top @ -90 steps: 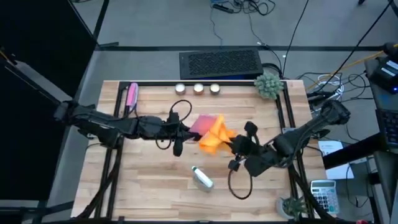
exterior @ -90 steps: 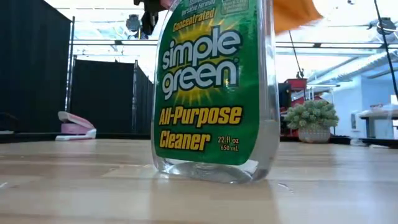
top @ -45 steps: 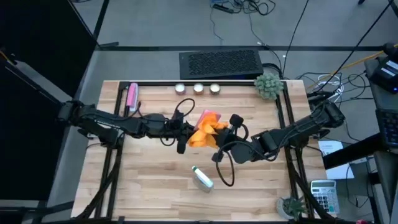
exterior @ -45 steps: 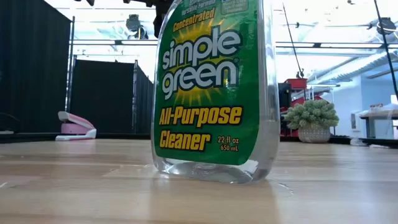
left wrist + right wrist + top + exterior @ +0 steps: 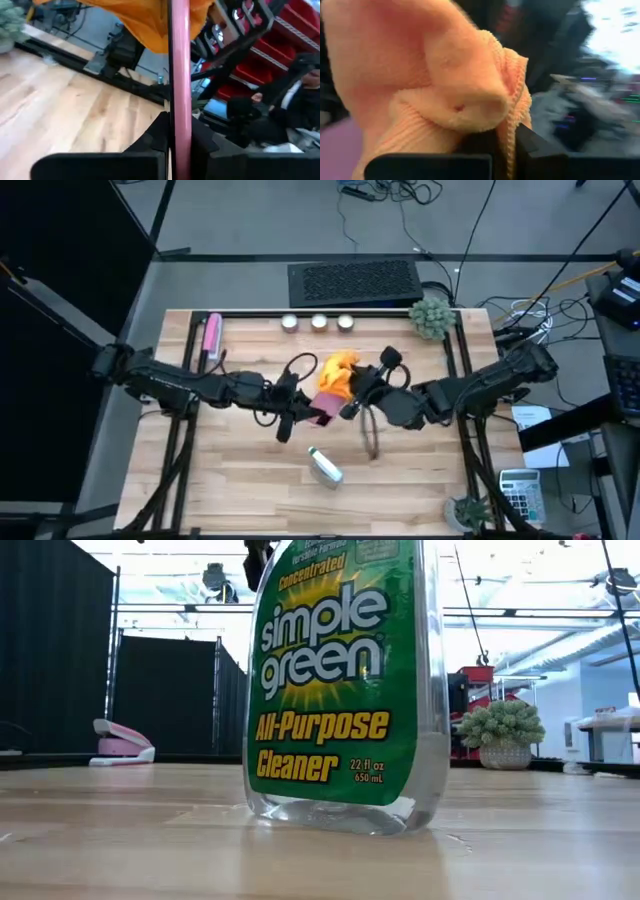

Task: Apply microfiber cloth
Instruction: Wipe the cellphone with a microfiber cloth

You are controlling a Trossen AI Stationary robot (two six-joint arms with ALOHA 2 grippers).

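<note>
High view: the right gripper [image 5: 352,394] is pinched on the orange cloth [image 5: 337,372], held bunched above the table's [image 5: 250,480] centre. The left gripper [image 5: 312,412] is clamped on the edge of a pink case [image 5: 323,411], just beside and below the cloth. Nearer the front edge lies a cleaner bottle [image 5: 325,466]. A pink stapler [image 5: 211,336] rests at the far left.

In the middle of my low view I read on the bottle's green label [image 5: 335,670] "Concentrated", "simple green", "All-Purpose Cleaner" and "22 fl oz 650 mL".
</note>
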